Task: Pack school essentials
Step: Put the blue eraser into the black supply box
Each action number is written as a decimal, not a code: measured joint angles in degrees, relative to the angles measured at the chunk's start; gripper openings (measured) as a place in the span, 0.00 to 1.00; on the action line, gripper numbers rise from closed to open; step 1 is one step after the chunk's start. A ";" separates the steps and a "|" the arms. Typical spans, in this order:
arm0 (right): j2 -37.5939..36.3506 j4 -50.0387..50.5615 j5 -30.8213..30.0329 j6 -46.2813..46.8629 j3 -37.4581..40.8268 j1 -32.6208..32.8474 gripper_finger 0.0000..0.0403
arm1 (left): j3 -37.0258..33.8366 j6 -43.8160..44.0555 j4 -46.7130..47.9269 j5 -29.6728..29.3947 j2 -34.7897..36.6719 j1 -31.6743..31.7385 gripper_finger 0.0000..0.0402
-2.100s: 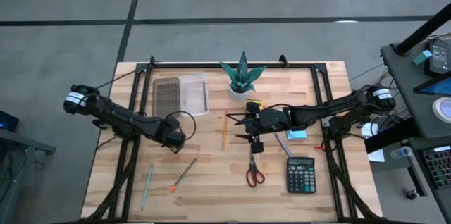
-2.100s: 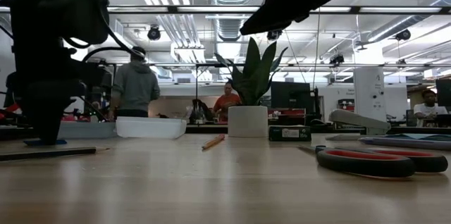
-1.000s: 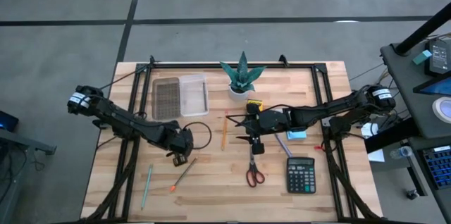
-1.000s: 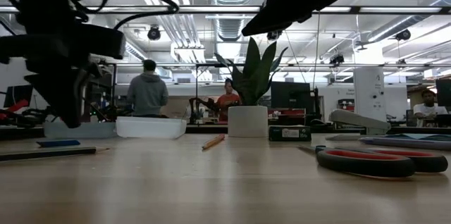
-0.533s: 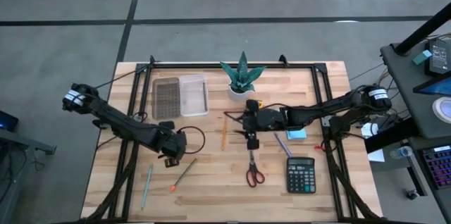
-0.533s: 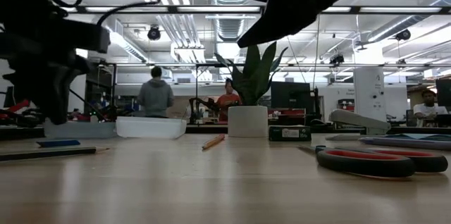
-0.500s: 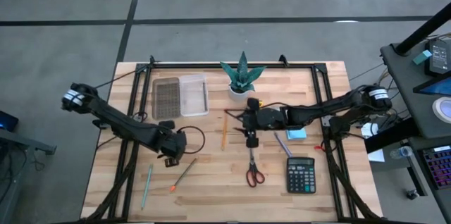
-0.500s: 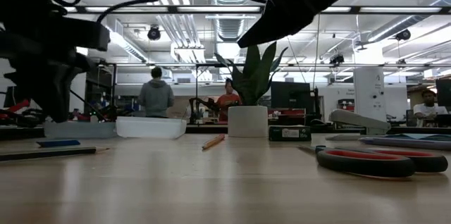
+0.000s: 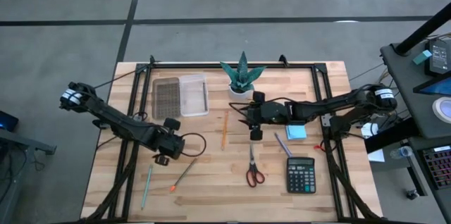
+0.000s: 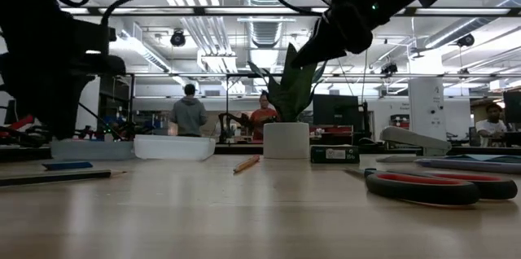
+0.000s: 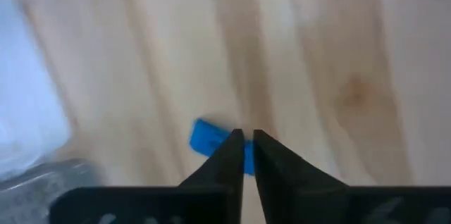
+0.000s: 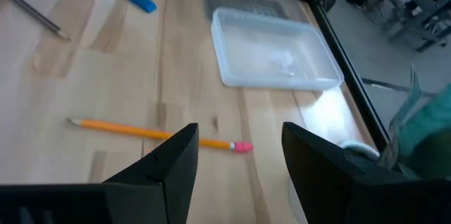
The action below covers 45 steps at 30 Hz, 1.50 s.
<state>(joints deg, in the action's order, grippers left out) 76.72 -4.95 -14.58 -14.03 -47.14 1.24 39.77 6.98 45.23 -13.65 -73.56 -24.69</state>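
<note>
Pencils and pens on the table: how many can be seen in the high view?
4. An orange pencil lies near the centre. A green pencil and a brown one lie on the left side. A bluish pen lies beside the calculator. Others may be hidden.

One pair of scissors, one calculator, one sticky-note pad, one potted plant, three pencils and one clear tray are counted.
</note>
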 joint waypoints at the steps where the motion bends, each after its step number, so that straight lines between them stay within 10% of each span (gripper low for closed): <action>1: -0.26 -0.06 0.00 0.22 0.21 -0.24 0.48 | 0.02 -0.41 -0.37 1.33 -0.70 0.00 0.08; 13: -1.35 -0.15 -0.01 1.37 0.44 -0.53 0.48 | -0.02 -0.48 -0.21 -0.24 -6.34 -0.04 0.44; 45: -1.33 -0.02 0.01 1.41 0.48 -0.53 0.48 | -3.41 7.72 -2.27 -1.85 -6.25 0.61 0.45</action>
<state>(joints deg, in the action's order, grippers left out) 75.40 -4.97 -14.57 -12.62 -46.65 0.71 36.36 14.70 42.96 -15.50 -79.81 -24.08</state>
